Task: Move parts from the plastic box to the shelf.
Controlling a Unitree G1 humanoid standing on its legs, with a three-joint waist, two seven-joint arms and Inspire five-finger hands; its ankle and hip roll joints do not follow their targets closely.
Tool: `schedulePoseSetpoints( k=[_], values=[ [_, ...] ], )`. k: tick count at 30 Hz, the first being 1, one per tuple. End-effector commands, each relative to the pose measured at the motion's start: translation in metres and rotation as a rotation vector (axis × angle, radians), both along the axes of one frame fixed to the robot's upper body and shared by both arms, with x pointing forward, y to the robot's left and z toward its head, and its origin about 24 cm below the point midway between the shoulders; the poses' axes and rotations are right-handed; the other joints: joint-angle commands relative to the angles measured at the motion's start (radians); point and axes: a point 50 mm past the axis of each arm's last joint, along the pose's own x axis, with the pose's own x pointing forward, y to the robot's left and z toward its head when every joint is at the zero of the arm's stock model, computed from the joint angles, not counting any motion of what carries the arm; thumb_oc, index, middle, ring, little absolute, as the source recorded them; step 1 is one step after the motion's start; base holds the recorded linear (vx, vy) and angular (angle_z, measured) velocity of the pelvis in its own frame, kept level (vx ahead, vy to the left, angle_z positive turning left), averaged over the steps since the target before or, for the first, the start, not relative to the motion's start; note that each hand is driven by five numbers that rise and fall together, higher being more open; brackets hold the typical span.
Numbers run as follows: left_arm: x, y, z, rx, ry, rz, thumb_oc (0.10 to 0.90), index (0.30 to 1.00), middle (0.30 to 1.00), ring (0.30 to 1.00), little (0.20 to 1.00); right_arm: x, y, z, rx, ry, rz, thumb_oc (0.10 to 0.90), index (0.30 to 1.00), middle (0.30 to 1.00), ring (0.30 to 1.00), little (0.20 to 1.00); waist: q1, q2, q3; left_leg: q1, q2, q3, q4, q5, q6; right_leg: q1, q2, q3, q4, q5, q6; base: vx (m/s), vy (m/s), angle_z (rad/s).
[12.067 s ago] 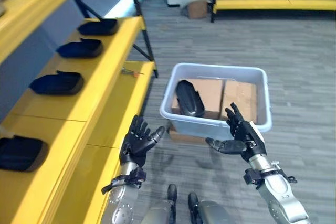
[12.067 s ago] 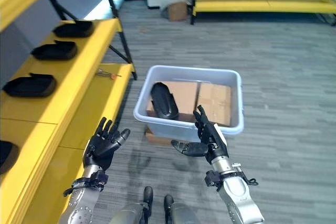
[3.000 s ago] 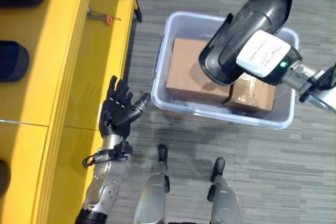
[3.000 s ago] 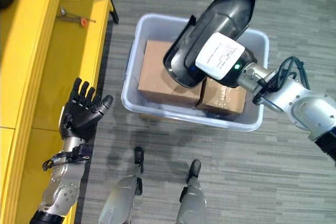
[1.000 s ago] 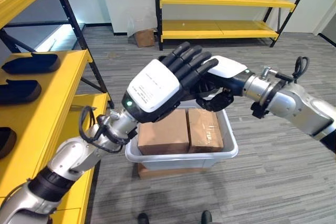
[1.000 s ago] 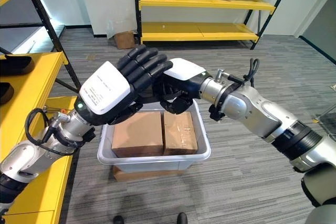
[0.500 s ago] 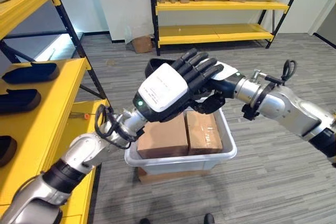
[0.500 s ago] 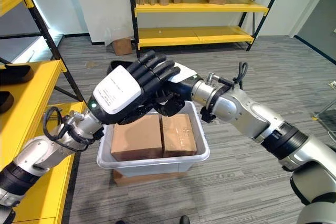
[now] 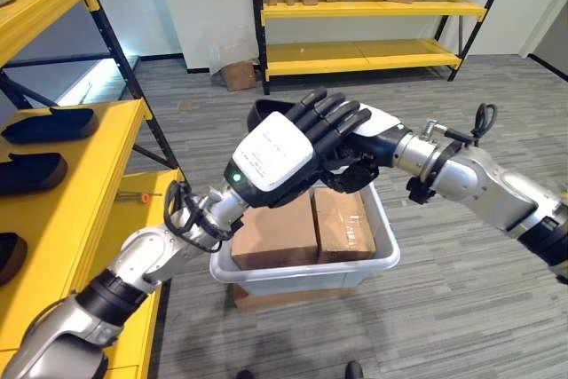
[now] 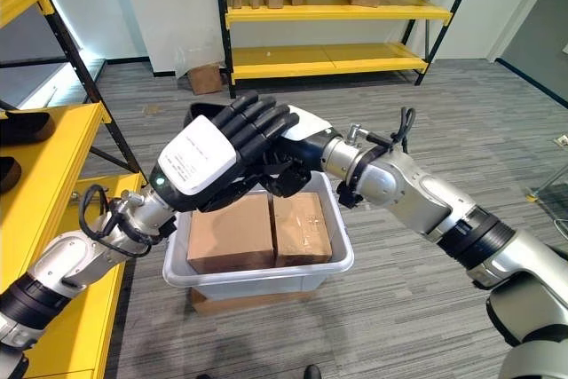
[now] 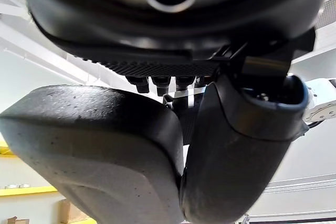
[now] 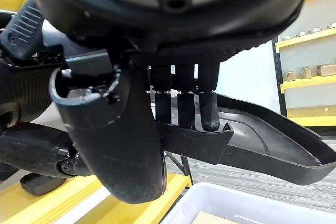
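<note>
The black plastic part (image 12: 273, 135) is up in the air above the plastic box (image 9: 306, 274), caught between both hands. Down in the box, two brown cardboard cartons sit side by side, the left carton (image 9: 277, 232) and the right carton (image 9: 343, 226), and they fill the floor of it. The box itself stands on a flat piece of cardboard (image 9: 293, 296) on the grey floor.

On to the part: it's a long, shallow, shell-shaped moulding. In the head views one dark end (image 9: 264, 114) pokes out on the left behind the left hand (image 9: 282, 153), so its long axis runs roughly left to right, close to level. Most of it is hidden by the hands.

The left hand lies over the near side of the part, fingers fairly straight, thumb pressed against the dark surface. The right hand (image 10: 297, 144) has its fingers hooked over the part's edge with the thumb below, gripping it.

To the left, the yellow shelf (image 9: 84, 185) carries more black parts (image 9: 34, 170) in a row.
</note>
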Motion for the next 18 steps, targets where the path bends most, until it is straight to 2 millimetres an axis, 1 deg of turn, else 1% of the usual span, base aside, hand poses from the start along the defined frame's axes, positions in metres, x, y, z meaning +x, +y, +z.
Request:
schedulePoseSetpoints(
  k=[1,4,5,6,8,9,10,11,13,18],
  values=[
    [0.03,0.049,0.028,0.009,-0.135,0.289,0.9,1.0,1.0,1.0,1.0,-0.008,0.011,0.064,0.133,-0.205,0.09,0.4,0.3,0.3,0.3,0.3,0.009,-0.009,-0.111,0.074,0.099,-0.01,-0.008,-0.07,-0.058,0.016,-0.062,-0.014,0.029,-0.02,0.065,0.0,0.0,0.0],
    [0.03,0.052,0.03,0.017,-0.153,0.3,0.9,1.0,1.0,1.0,1.0,-0.008,0.01,0.064,0.128,-0.211,0.087,0.4,0.3,0.3,0.3,0.3,0.008,-0.009,-0.111,0.076,0.098,-0.009,-0.008,-0.071,-0.058,0.015,-0.063,-0.013,0.028,-0.019,0.065,0.0,0.003,-0.03],
    [0.028,0.055,0.037,0.035,-0.192,0.306,0.9,1.0,1.0,1.0,1.0,-0.008,0.01,0.064,0.126,-0.213,0.087,0.4,0.3,0.3,0.3,0.3,0.009,-0.009,-0.113,0.077,0.097,-0.009,-0.008,-0.072,-0.057,0.017,-0.063,-0.013,0.028,-0.02,0.064,0.01,0.005,-0.1],
    [0.028,0.055,0.037,0.036,-0.192,0.307,0.9,1.0,1.0,1.0,1.0,-0.008,0.01,0.064,0.126,-0.213,0.087,0.4,0.3,0.3,0.3,0.3,0.009,-0.009,-0.113,0.077,0.097,-0.009,-0.008,-0.072,-0.057,0.017,-0.063,-0.013,0.028,-0.02,0.064,0.01,0.004,-0.13],
    [0.026,0.057,0.047,0.042,-0.241,0.309,0.9,1.0,1.0,1.0,1.0,-0.009,0.009,0.063,0.124,-0.214,0.088,0.4,0.3,0.3,0.3,0.3,0.01,-0.01,-0.113,0.079,0.097,-0.007,-0.008,-0.074,-0.057,0.018,-0.063,-0.012,0.027,-0.021,0.065,0.0,0.005,-0.07],
    [0.026,0.057,0.048,0.043,-0.242,0.31,0.9,1.0,1.0,1.0,1.0,-0.009,0.009,0.063,0.124,-0.214,0.088,0.4,0.3,0.3,0.3,0.3,0.01,-0.01,-0.113,0.079,0.097,-0.007,-0.008,-0.074,-0.057,0.018,-0.063,-0.012,0.027,-0.021,0.065,0.0,0.0,0.0],
    [0.021,0.059,0.057,0.049,-0.288,0.308,0.9,1.0,1.0,1.0,1.0,-0.009,0.007,0.061,0.12,-0.209,0.084,0.4,0.3,0.3,0.3,0.3,0.011,-0.009,-0.115,0.082,0.097,-0.006,-0.008,-0.075,-0.056,0.018,-0.064,-0.011,0.027,-0.019,0.066,0.0,0.0,0.0],
    [0.021,0.06,0.057,0.05,-0.288,0.308,0.9,1.0,1.0,1.0,1.0,-0.01,0.007,0.061,0.121,-0.209,0.085,0.4,0.3,0.3,0.3,0.3,0.011,-0.01,-0.115,0.082,0.097,-0.006,-0.008,-0.075,-0.056,0.019,-0.064,-0.01,0.026,-0.019,0.066,0.0,0.007,-0.03],
    [0.017,0.069,0.059,0.072,-0.299,0.338,0.9,1.0,1.0,1.0,1.0,-0.009,0.001,0.06,0.12,-0.212,0.063,0.4,0.3,0.3,0.3,0.3,0.014,-0.01,-0.116,0.084,0.095,-0.005,-0.008,-0.078,-0.056,0.019,-0.064,-0.007,0.024,-0.017,0.067,0.0,0.0,0.0],
    [0.011,0.076,0.057,0.094,-0.297,0.351,0.9,1.0,1.0,1.0,1.0,-0.008,-0.005,0.058,0.127,-0.212,0.042,0.4,0.3,0.3,0.3,0.3,0.017,-0.01,-0.116,0.083,0.094,-0.005,-0.008,-0.078,-0.057,0.021,-0.065,-0.007,0.021,-0.015,0.067,0.0,0.0,0.0]
  ],
)
